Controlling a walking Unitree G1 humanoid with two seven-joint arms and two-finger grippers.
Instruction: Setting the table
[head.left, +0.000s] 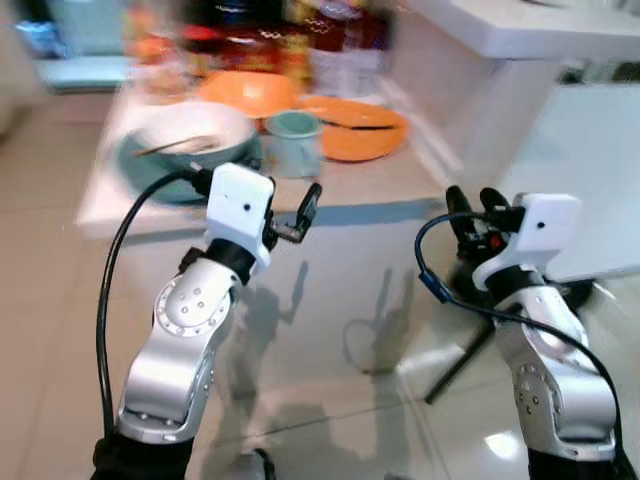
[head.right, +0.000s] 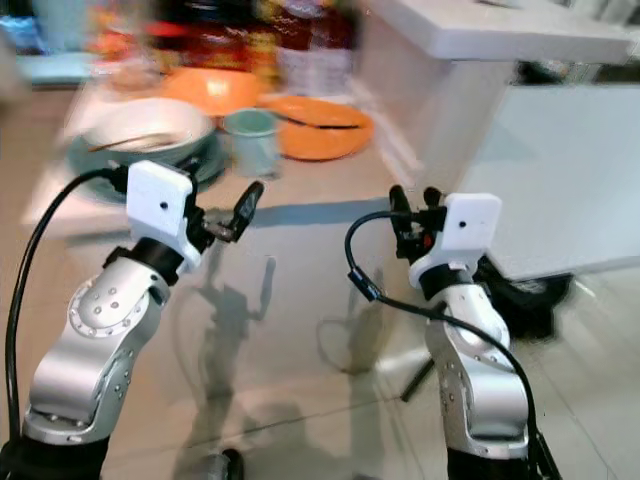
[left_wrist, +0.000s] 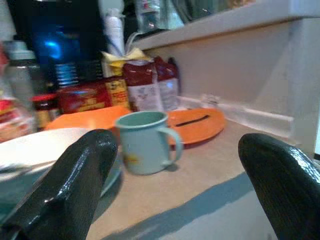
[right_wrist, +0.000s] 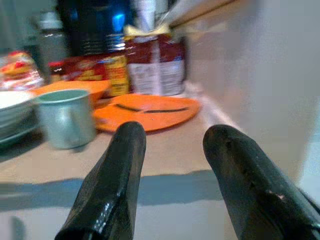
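A low table (head.left: 380, 185) ahead carries a pale green mug (head.left: 293, 140), a white bowl (head.left: 195, 128) with a utensil in it on a teal plate (head.left: 140, 175), an orange plate (head.left: 385, 142) with a dark utensil (head.left: 355, 125) across it, and an orange bowl (head.left: 250, 92). My left gripper (left_wrist: 175, 150) is open and empty, held just short of the table's near edge, facing the mug (left_wrist: 145, 142). My right gripper (head.left: 473, 200) is open and empty too, off the table's near right corner, with the orange plate (right_wrist: 150, 112) ahead of it.
Jars and red packets (left_wrist: 145, 87) line the back of the table. A white counter (head.left: 500, 30) rises on the right, with a white panel (head.left: 590, 170) below it. Glossy floor tiles (head.left: 330, 380) lie under both arms. The picture is blurred.
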